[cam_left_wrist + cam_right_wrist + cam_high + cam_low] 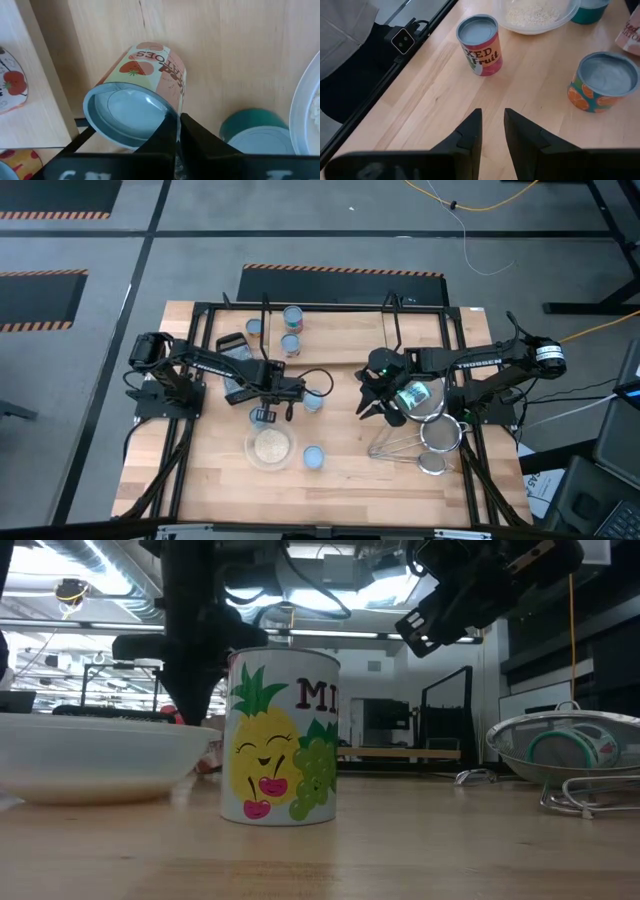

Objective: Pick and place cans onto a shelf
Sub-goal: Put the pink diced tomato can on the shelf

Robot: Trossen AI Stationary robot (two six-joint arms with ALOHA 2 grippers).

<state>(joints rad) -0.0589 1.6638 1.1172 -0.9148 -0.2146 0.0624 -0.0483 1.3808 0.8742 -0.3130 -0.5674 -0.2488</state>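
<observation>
Bare table (350, 480) is left at lower centre; passage is blocked by bowl (270, 447) and strainers (430, 445).

Table layout, overhead
Two cans (292, 329) stand on the shelf (340, 330) at the table's far edge; bowl (270, 447) near the front, strainers (432, 448) to its right.

Wooden table (340, 480) carries cans (313, 457), bowl (270, 447), strainers (440, 435).

tomato can (145, 95): peach-pink label, red tomato print, pale blue-silver top. mixed fruit can (480, 45): red label, white patch, dark maroon lettering. orange can (602, 82): teal with orange slices. table (445, 95): light wood grain.
</observation>
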